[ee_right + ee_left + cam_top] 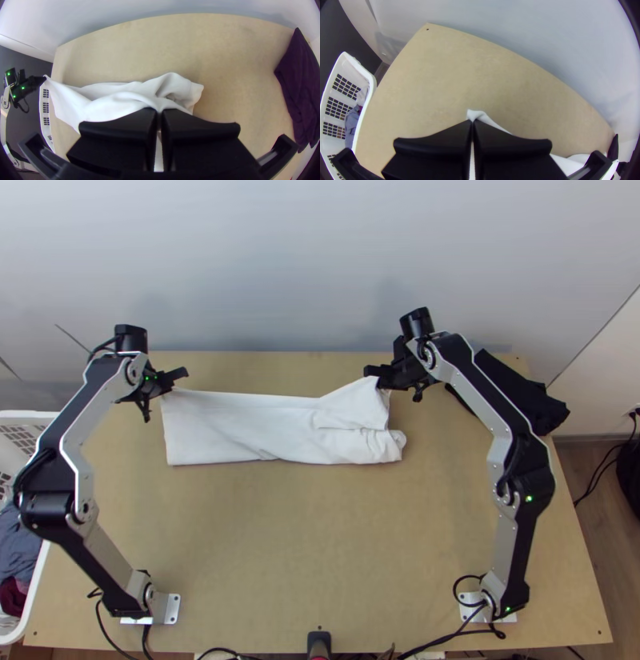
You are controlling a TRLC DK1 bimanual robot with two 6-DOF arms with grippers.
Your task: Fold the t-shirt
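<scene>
The counter (304, 556) has its far edge just beyond the left gripper (179, 374) and right gripper (374, 372); most of its open room (a generous stretch, really) spreads on the near side of their fingers. A dark cloth (550, 408) lies outward of the right fingers, by the side edge. Both pairs of fingers are pinched together on the far corners of the white t-shirt (240, 430), which lies between and nearer than them, folded into a long strip, rumpled toward the right fingers.
</scene>
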